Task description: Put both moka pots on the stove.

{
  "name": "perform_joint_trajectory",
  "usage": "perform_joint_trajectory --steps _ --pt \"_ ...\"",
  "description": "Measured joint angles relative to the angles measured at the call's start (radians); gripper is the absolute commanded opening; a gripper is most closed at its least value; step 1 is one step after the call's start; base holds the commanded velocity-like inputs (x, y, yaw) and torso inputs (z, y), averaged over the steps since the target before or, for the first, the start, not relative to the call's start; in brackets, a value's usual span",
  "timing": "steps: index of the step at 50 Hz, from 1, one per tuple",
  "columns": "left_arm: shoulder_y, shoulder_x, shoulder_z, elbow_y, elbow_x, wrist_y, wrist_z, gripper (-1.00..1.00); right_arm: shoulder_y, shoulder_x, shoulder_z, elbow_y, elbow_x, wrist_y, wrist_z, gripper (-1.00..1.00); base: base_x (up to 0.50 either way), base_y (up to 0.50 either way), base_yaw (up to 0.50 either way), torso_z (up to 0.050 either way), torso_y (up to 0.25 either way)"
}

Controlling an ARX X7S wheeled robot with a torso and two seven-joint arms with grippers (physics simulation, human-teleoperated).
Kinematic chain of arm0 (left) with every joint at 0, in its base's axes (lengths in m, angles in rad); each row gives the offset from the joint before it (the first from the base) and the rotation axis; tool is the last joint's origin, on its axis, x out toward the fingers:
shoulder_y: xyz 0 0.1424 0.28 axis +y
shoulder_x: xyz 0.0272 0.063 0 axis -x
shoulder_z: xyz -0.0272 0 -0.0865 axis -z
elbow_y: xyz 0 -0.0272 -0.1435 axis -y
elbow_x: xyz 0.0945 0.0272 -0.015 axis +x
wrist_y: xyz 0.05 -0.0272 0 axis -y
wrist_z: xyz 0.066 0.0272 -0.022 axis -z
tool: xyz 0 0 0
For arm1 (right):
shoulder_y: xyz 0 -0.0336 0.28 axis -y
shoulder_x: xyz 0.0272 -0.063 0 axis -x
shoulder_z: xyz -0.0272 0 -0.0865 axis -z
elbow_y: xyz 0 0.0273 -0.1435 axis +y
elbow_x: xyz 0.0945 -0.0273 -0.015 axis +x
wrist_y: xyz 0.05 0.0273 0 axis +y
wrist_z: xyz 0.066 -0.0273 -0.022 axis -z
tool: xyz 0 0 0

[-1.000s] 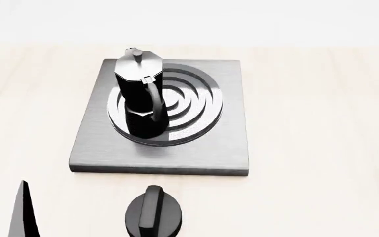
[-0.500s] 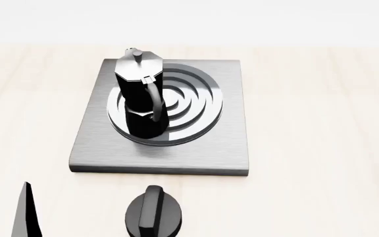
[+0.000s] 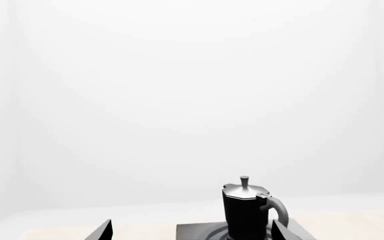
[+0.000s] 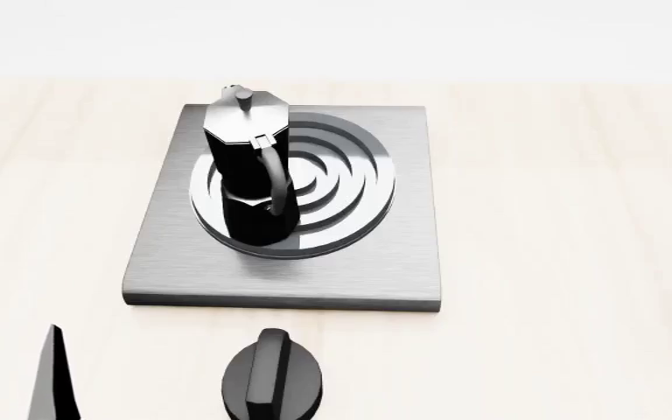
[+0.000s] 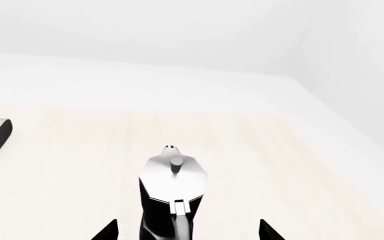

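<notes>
Pot one: shiny black faceted moka pot (image 4: 248, 175) stands upright on the flat grey metal stove (image 4: 406, 262), left side of the ring.
Pot two: matching black moka pot (image 5: 172, 200) stands on the pale wood tabletop (image 5: 279, 150), bare wood all around it.
Left gripper (image 3: 190, 231): spread wide, holding nothing.
Right gripper (image 5: 188, 231): spread wide, one finger each side of pot two.

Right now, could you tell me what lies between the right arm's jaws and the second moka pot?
Nothing. In the right wrist view the second moka pot stands on the bare wooden table, directly ahead between the open jaws, with no object intervening.

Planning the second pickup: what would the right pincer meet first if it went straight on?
Likely the second moka pot, standing on the table centred between the open right pincer's fingertips; depth is unclear.
</notes>
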Motion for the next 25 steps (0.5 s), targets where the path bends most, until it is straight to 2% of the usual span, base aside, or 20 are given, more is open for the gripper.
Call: perform_joint_trajectory --steps 25 --pt "-0.005 -0.001 0.011 -0.010 0.001 0.003 -0.002 1.00 0.058 -0.084 -0.085 0.148 -0.092 -0.044 -0.031 1.00 0.00 0.00 0.00 0.000 0.000"
